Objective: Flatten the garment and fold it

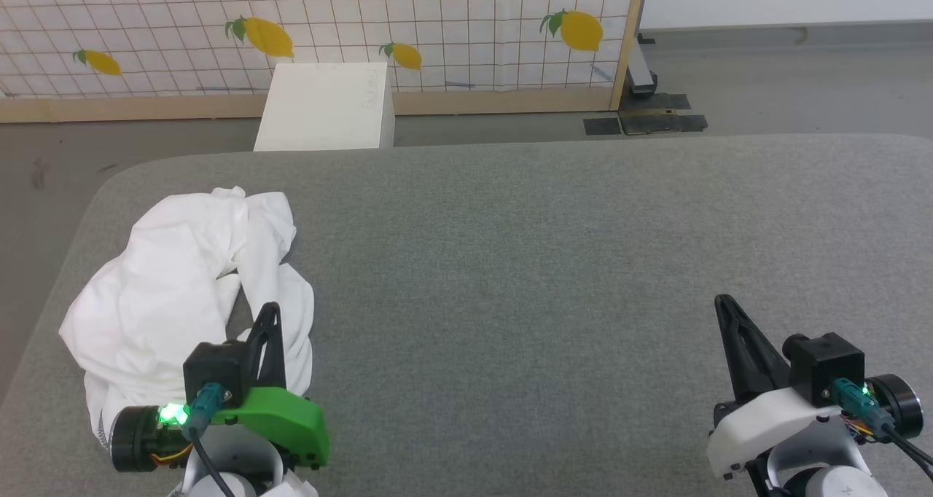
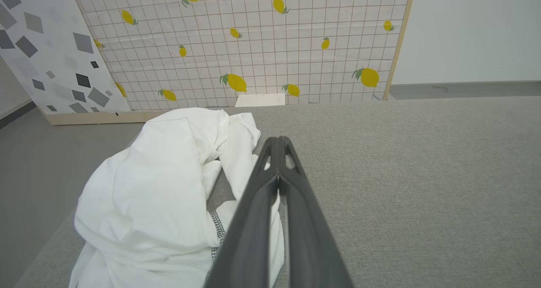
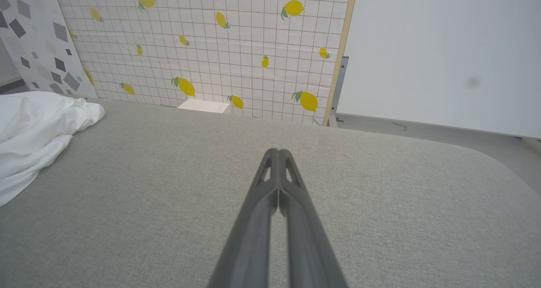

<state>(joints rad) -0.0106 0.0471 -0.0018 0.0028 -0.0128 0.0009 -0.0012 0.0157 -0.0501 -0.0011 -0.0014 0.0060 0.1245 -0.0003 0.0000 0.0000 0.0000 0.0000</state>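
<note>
Head view: the shirt (image 1: 182,293) lies crumpled at the left and lower left of the frame, on the grey desk (image 1: 525,264). The left pincer (image 1: 270,310), lower left, is clenched and empty, its tips over the shirt's right edge. The right pincer (image 1: 721,302), lower right, is clenched over bare desk, well apart from the shirt. A white box (image 1: 324,107) stands beyond the desk, upper centre-left.

Left wrist view: the clenched fingers (image 2: 258,220) rise at bottom centre, with the shirt at lower left.

Right wrist view: the fingers (image 3: 253,229) are pressed together, and the shirt is at the left edge.
</note>
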